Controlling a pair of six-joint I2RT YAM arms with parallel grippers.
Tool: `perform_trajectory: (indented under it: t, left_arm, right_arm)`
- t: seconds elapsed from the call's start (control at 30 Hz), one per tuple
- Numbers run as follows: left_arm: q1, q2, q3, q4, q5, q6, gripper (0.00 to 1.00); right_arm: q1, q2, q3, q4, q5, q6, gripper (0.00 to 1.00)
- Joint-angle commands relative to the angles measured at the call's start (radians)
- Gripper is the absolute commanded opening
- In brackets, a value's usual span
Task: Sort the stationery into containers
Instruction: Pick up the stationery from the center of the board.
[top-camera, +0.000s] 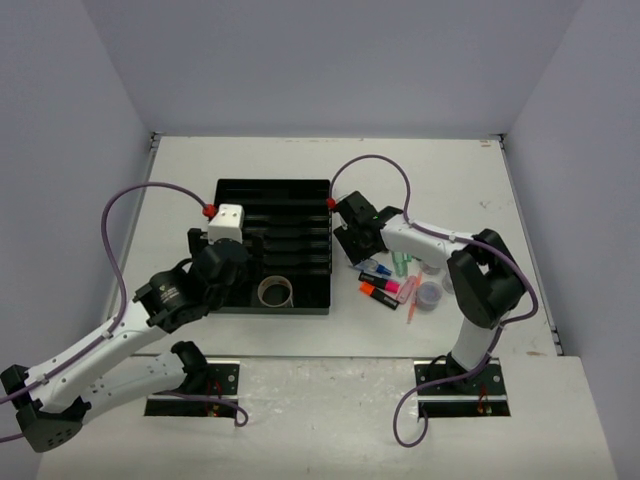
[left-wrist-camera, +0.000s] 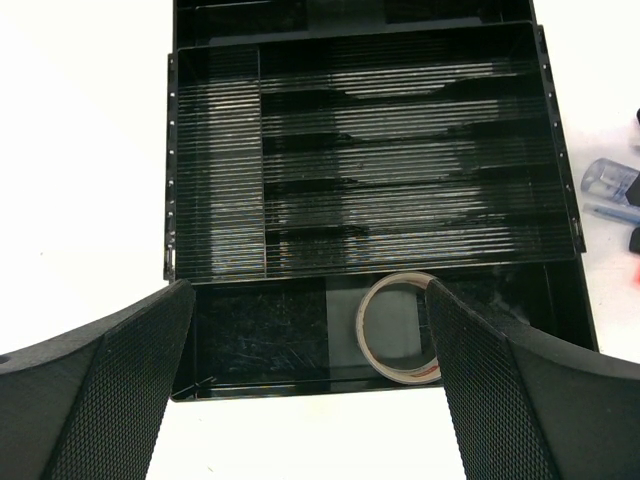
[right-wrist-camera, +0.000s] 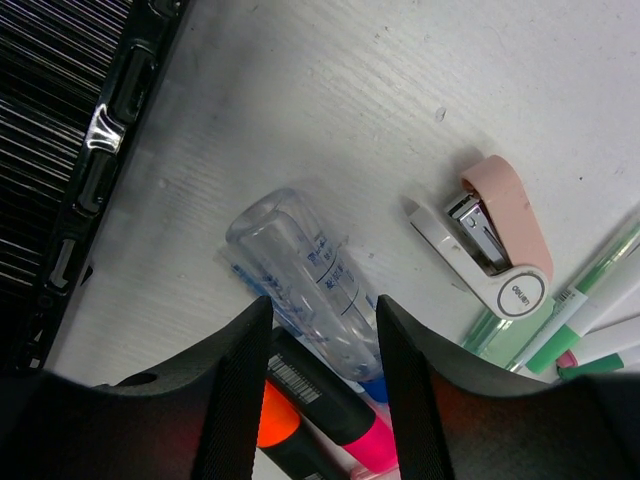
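Observation:
The black organiser tray (top-camera: 272, 190) lies at the table's middle; a beige tape roll (top-camera: 275, 291) rests flat in its near wide section (left-wrist-camera: 250, 345). My left gripper (left-wrist-camera: 310, 290) hovers open over that section, the tape roll (left-wrist-camera: 366, 322) just inside its right finger, untouched. My right gripper (right-wrist-camera: 322, 305) is down at the stationery pile beside the tray's right side. Its fingers closely straddle a clear blue-capped tube (right-wrist-camera: 305, 265) lying on the table; a slim gap shows at the left finger. Orange (right-wrist-camera: 278, 415) and pink (right-wrist-camera: 365, 445) highlighters lie under it.
A pink-and-white stapler (right-wrist-camera: 495, 240) and green pens (right-wrist-camera: 570, 310) lie right of the tube. Three small clear tubs (top-camera: 429, 294) sit beyond the highlighters (top-camera: 385, 290). The tray's right wall (right-wrist-camera: 95, 150) stands close to the right gripper's left finger.

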Motion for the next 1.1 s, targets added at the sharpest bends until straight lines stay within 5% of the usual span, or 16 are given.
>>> perform_trajectory:
  t: [0.0,0.27,0.63,0.9,1.07]
  left_arm:
    - [0.003,-0.013,0.003,0.058,-0.002,0.037,1.0]
    - [0.002,-0.037,-0.001,0.054,-0.009,0.032,1.0]
    - [0.004,-0.048,-0.003,0.052,-0.024,0.026,1.0]
    - [0.003,-0.057,0.0,0.04,-0.047,0.012,1.0]
    - [0.004,-0.079,0.009,0.025,-0.081,-0.01,1.0]
  right_arm:
    - [-0.007,0.021,0.028,0.015,0.001,-0.02,0.49]
    - [-0.01,0.061,0.049,0.006,-0.02,-0.029,0.48]
    - [-0.016,0.035,0.071,-0.015,0.039,-0.007,0.24]
    - [-0.016,-0.114,0.105,-0.059,0.091,0.045,0.11]
    - [-0.012,-0.301,0.081,0.036,-0.042,0.145,0.0]
